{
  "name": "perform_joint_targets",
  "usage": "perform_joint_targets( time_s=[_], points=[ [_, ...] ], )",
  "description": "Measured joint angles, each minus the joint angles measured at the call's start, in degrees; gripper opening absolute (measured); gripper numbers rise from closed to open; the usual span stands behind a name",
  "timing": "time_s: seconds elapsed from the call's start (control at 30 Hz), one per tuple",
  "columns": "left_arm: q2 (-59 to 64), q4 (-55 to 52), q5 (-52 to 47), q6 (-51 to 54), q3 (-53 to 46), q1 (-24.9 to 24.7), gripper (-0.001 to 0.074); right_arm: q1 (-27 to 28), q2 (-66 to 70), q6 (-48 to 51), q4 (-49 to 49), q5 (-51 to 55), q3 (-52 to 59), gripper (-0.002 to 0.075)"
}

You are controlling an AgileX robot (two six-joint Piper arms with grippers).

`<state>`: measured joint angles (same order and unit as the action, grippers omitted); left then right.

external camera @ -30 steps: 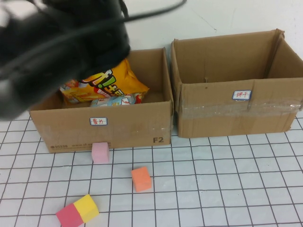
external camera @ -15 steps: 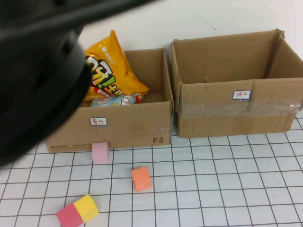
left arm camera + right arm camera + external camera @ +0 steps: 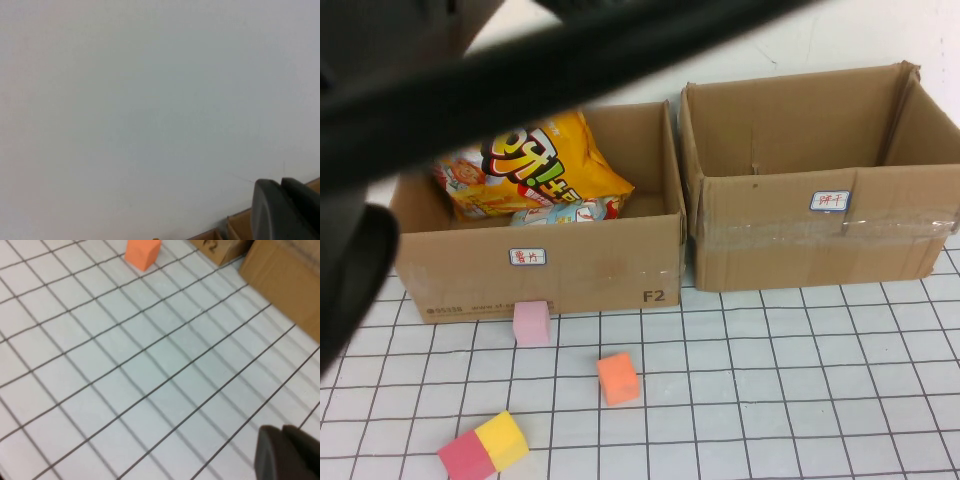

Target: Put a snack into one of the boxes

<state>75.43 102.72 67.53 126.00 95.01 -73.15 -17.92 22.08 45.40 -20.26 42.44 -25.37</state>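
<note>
Left arm (image 3: 470, 80) stretched raised over left box (image 3: 540, 265) holding yellow snack bag (image 3: 545, 165); left claw (image 3: 287, 210) clenched empty. Right claw (image 3: 287, 455) clenched above gridded surface (image 3: 150, 365).

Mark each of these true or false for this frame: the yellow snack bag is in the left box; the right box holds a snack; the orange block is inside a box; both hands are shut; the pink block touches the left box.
1. The yellow snack bag lies in the left box. True.
2. The right box holds a snack. False: no snack shows in it.
3. The orange block sits inside a box. False: it is on the gridded table.
4. The left hand and right hand are shut. True.
5. The pink block stands against the left box's front. True.
</note>
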Motion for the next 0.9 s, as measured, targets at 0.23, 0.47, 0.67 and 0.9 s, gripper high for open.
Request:
perform_joint_targets(
  time_s=[0.23, 0.47, 0.67, 0.9],
  points=[
    [0.0, 0.0, 3.1, 0.0, 0.0, 0.0, 0.0000, 0.0, -4.8, -0.6, -0.1, -0.1, 3.5, -0.0001],
    [0.0, 0.0, 4.2, 0.0, 0.0, 0.0, -0.0001, 0.0, -4.8, -0.7, -0.1, -0.3, 3.5, -0.0001],
    [0.0, 0.0, 4.3, 0.0, 0.0, 0.0, 0.0000, 0.0, -4.8, -0.7, -0.1, -0.4, 3.5, -0.0001],
    [0.0, 0.0, 4.3, 0.1, 0.0, 0.0, 0.0000, 0.0, -4.8, -0.8, -0.1, -0.5, 3.5, -0.0001]
  ],
)
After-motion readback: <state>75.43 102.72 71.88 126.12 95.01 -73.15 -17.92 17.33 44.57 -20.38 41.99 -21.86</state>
